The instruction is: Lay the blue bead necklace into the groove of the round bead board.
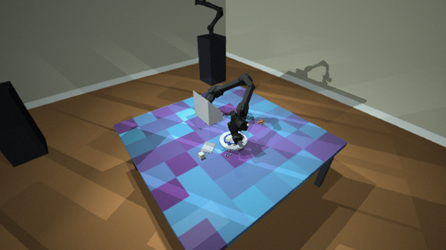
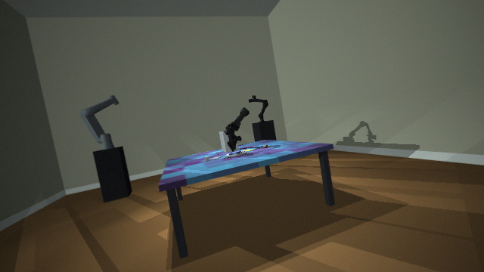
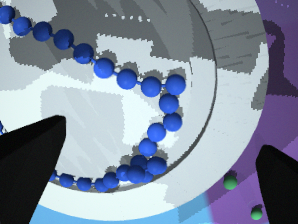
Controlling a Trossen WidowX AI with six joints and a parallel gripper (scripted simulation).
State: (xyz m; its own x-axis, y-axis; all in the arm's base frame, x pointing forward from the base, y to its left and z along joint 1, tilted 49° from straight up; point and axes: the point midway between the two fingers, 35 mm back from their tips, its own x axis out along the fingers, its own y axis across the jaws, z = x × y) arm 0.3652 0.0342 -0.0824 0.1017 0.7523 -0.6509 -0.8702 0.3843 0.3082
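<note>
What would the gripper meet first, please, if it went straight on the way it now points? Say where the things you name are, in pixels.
Probably the white bead board [image 1: 222, 145] [image 3: 240, 75], though the wrist view leaves depth unclear.

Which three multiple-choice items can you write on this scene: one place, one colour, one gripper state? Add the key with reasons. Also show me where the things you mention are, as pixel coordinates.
1. Where is the blue bead necklace?
A. On the round bead board
B. Beside the cream cube
C. On the floor

2. What colour are the small beads off the board, near its rim?
A. Red
B. Green
C. Yellow

3. How does the gripper stand?
A. Shut on the necklace
B. Shut on nothing
C. Open

1: A. The wrist view shows the blue bead necklace [image 1: 228, 142] [image 3: 126, 79] lying on the round bead board [image 1: 222, 145] [image 3: 241, 107].
2: B. Two small green beads [image 3: 230, 181] show past the rim in the wrist view.
3: C. The gripper [image 1: 238, 144] [image 3: 166, 141] has its fingers wide apart, with no bead pinched between them.
</note>
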